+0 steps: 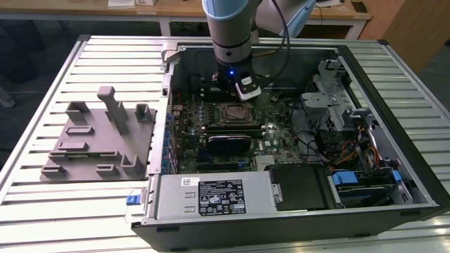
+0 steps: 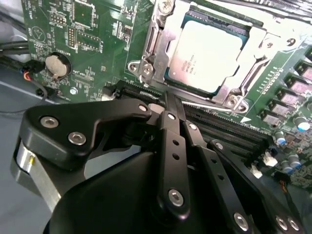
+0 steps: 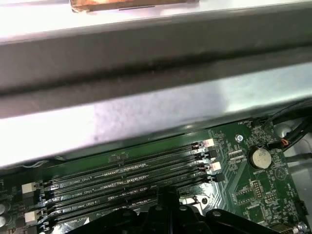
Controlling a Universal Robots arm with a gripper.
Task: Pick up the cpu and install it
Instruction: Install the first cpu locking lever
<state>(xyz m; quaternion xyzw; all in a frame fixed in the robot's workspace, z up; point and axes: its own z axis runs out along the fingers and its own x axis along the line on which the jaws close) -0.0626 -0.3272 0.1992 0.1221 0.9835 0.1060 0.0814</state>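
Exterior view steeply above the case (image 1: 281, 227), wrist views close over motherboard (image 2: 97, 29) (image 3: 253, 190), apparently sharing memory slots (image 2: 214, 122) (image 3: 122, 175).

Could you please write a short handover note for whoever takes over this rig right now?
Gripper: shut, holding nothing, poised over the memory slots beside the socket.
Cpu: lies flat in the socket, with the metal frame around its edges.
Done: the cpu is off the gripper and placed in the socket.
Left: confirm seating. I cannot tell whether the frame's lever is latched.
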